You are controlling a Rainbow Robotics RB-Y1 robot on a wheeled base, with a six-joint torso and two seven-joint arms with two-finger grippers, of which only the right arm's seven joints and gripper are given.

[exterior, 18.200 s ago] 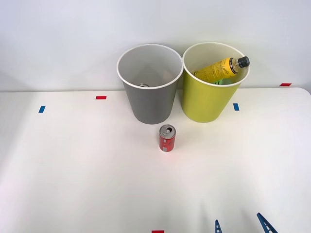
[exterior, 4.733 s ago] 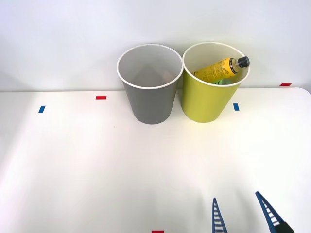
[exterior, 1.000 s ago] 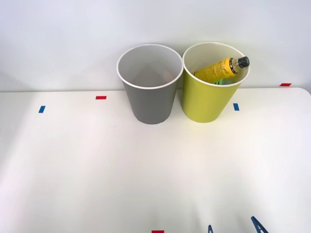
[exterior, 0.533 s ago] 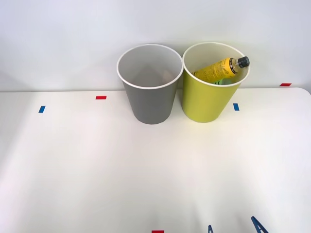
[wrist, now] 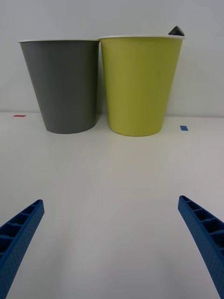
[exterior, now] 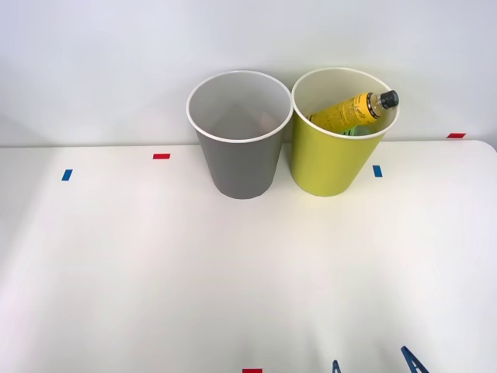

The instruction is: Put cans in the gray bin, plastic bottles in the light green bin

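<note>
The big white table (exterior: 140, 272) is bare now, and that is the main change: a little while back a small red can stood at about 6 o'clock from the gray bin (exterior: 239, 151), and it is gone from the table. The gray bin stands at 12 o'clock on the table, right by the wall, and I think the can went inside it, though I cannot see down to the bottom from here. The light green bin (exterior: 334, 159) stands just beside it, at 3 o'clock from the gray one, and the two nearly touch. The yellow plastic bottle (exterior: 349, 110) leans inside the green bin, just as before, with its black cap poking past the rim toward 2 o'clock. The right gripper (wrist: 112, 243) has pulled back to about 5 o'clock, near the table's front edge, about as high as a few seconds ago and not moving in the last second. Its blue fingers (wrist: 18, 233) are spread wide apart and hold nothing. So the job looks done: no can and no bottle is left out on the table. A few tiny tape marks (exterior: 161, 156) in red and blue sit on the table.
</note>
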